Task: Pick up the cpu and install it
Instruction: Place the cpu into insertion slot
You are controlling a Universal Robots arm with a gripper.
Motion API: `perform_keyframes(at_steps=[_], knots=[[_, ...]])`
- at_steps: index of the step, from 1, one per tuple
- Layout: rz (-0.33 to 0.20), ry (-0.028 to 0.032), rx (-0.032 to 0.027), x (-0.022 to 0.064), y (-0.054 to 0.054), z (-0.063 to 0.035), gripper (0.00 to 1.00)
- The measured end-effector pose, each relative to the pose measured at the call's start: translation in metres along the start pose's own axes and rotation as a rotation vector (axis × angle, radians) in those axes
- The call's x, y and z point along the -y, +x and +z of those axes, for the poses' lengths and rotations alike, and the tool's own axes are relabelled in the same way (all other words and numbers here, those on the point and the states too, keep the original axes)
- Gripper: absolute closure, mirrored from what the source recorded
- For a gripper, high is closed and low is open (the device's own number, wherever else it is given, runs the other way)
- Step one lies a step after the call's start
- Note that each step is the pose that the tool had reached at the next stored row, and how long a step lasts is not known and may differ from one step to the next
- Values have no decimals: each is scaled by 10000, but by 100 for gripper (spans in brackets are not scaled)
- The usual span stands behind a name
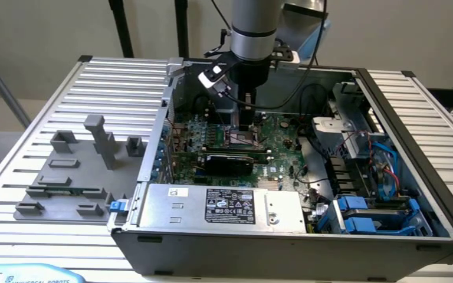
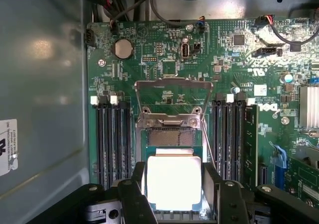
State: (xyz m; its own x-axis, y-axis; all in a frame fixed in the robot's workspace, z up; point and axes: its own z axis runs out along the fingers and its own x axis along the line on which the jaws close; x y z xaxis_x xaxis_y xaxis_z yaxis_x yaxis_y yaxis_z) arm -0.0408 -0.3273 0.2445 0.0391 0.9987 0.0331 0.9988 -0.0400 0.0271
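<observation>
In the exterior view the arm [image 1: 252,35] reaches straight down from the upper middle of the frame into an open computer case [image 1: 289,242]. The case stands on a ribbed metal surface [image 1: 116,76]. The gripper [image 1: 246,134] is low over the green motherboard [image 1: 278,132], near the centre of the picture. Toward the exterior view's left, outside the case, grey fixture blocks [image 1: 77,171] stand on the surface. A silver power supply [image 1: 226,206] with a black label lies along the near edge of the case, and blue drive caddies [image 1: 368,219] sit at the lower right of that view. In the wrist view the gripper [image 2: 173,179] is closed on the cpu [image 2: 173,184]: its black fingers [image 2: 133,199] press against two opposite edges of the chip. The shiny silver top glares brightly and a thin green rim shows at one side. The cpu sits squarely over the black-framed socket [image 2: 172,137], covering part of it, with a strip of the contact field uncovered beyond the chip. Whether the chip touches the socket I cannot tell. The metal load plate [image 2: 173,100] is swung open beyond the socket. Banks of dark memory slots [image 2: 115,139] flank the socket on both sides, and a coin cell battery [image 2: 123,48] sits further off on the board.
</observation>
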Motion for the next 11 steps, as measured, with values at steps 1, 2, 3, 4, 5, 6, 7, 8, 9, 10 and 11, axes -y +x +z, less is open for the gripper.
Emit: perform_keyframes(at_steps=[1,2,3,4,5,6,7,8,9,10,11], knots=[[-13,0,0,-1,2,18,45],[-28,-1,-1,-2,5,38,45],[-40,-4,-2,-2,7,55,45],[-51,-7,-2,-2,10,75,45],[-61,-11,-2,-2,12,93,45],[-68,-19,-3,-2,13,111,45],[-74,-26,-2,-2,13,128,45],[-80,-35,-3,-2,13,147,45],[-83,-46,-4,-1,13,165,45],[-86,-56,-5,-1,13,183,45],[-89,-65,-5,-1,13,201,45]])
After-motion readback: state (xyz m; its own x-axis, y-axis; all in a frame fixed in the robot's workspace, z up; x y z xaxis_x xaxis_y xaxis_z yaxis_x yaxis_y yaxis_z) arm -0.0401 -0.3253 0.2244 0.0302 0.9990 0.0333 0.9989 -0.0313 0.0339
